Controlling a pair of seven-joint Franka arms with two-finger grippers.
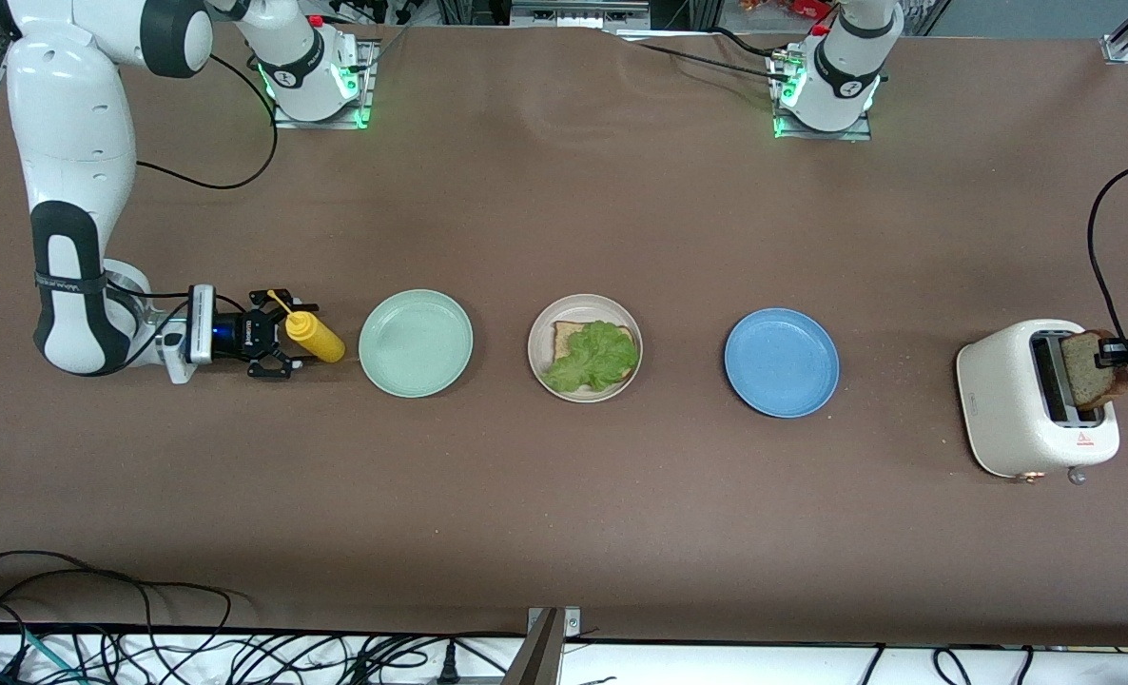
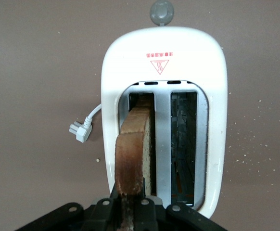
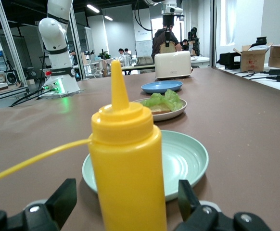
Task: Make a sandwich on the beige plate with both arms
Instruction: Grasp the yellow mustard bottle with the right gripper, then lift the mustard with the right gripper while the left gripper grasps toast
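Note:
The beige plate [image 1: 583, 301] sits mid-table, holding a brown bread slice [image 1: 564, 335] with a green lettuce leaf [image 1: 594, 359] on it. At the left arm's end stands a white toaster [image 1: 1006, 400]. A second bread slice [image 1: 1087, 369] sticks up from one of its slots. My left gripper [image 1: 1118, 354] is shut on that slice's top crust [image 2: 133, 154]; the fingers [image 2: 104, 209] pinch it from both sides. At the right arm's end, my right gripper [image 1: 286, 335] is open around the upright yellow squeeze bottle [image 3: 125, 163], with a gap at each finger [image 3: 65, 197].
A mint-green plate [image 1: 416, 342] lies between the bottle and the beige plate. A blue plate [image 1: 781, 362] lies between the beige plate and the toaster. The toaster's white plug [image 2: 80, 131] rests on the table beside it, and crumbs are scattered around. Cables hang along the table's front edge.

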